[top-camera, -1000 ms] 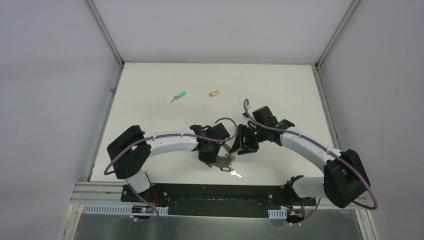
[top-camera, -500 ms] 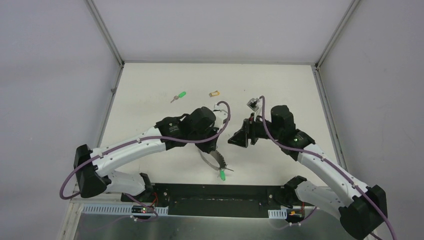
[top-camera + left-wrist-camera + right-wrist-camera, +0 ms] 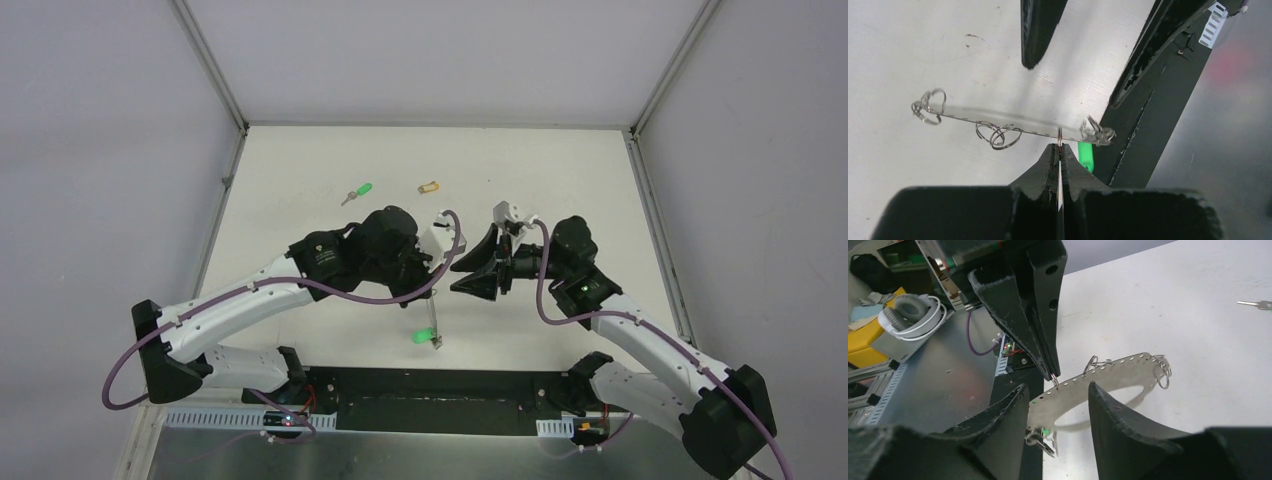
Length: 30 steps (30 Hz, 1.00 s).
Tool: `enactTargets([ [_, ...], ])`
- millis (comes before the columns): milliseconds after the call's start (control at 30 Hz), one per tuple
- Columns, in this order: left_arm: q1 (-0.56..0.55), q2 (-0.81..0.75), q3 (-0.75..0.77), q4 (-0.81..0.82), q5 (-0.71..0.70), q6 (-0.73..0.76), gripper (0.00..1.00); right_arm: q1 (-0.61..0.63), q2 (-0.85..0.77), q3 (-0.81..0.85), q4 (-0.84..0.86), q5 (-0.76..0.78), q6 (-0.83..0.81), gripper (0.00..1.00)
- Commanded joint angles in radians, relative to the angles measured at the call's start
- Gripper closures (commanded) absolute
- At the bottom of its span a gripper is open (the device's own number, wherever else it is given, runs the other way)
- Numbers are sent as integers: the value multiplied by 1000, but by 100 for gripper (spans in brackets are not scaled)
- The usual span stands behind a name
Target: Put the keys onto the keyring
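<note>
Green key (image 3: 358, 191): loose on the desk (image 3: 560, 180), at 11 o'clock from my left claw (image 3: 432, 292). Yellow-tan key (image 3: 429, 186): also loose, at 12 o'clock from that claw. Neither is on the keyring.

Left claw: closed, tips pinching the keyring (image 3: 1013, 120) by one of its small split rings (image 3: 998, 136). The keyring is a flat perforated metal band. In the top view it hangs at 6 o'clock from the claw, over the desk, short of the near edge. A green tag (image 3: 1086, 155) dangles from its far end.

Right claw (image 3: 462, 278): open, at 3 o'clock from the left claw. Its wrist view shows both fingers in front of the band's face. I cannot confirm contact.

Hazards, as I judge them:
1. Slip. The hold is on thin wire at the very tips. A knock from the right claw could pull the ring free and drop the band near the desk edge.
2. Swing. The band pivots freely on that ring, so it may rotate away from the right fingers as they close.
3. Collision. The right fingers stand just beside the left tips, so a skewed closing stroke would strike them.
4. Reach. Both keys lie well apart from the band and flat on the desk, so fetching one requires a claw to leave the band first.
</note>
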Motion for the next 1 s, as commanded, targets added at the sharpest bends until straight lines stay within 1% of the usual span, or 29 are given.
enactTargets([
  [0, -8, -38, 62, 26, 37, 63, 100, 39, 27, 4, 127, -68, -35, 52],
  [133, -8, -41, 69, 26, 37, 60, 100, 78, 53, 14, 135, -70, -60, 52],
  [300, -9, -47, 74, 26, 34, 55, 100, 116, 84, 24, 135, -81, -82, 66],
  [367, -8, -50, 77, 26, 34, 53, 100, 126, 95, 22, 132, -74, -90, 67],
  [433, -8, -55, 77, 26, 35, 50, 100, 136, 104, 23, 113, -52, -103, 67],
  [567, -8, -66, 71, 26, 41, 41, 100, 143, 121, 39, 66, -6, -119, 62],
  [733, -9, -78, 59, 27, 43, 36, 100, 151, 133, 52, 62, 12, -130, 59],
  [833, -9, -85, 49, 27, 40, 36, 100, 152, 122, 56, 62, 17, -134, 56],
  [967, -9, -87, 40, 27, 38, 34, 100, 154, 80, 44, 62, 49, -149, 55],
])
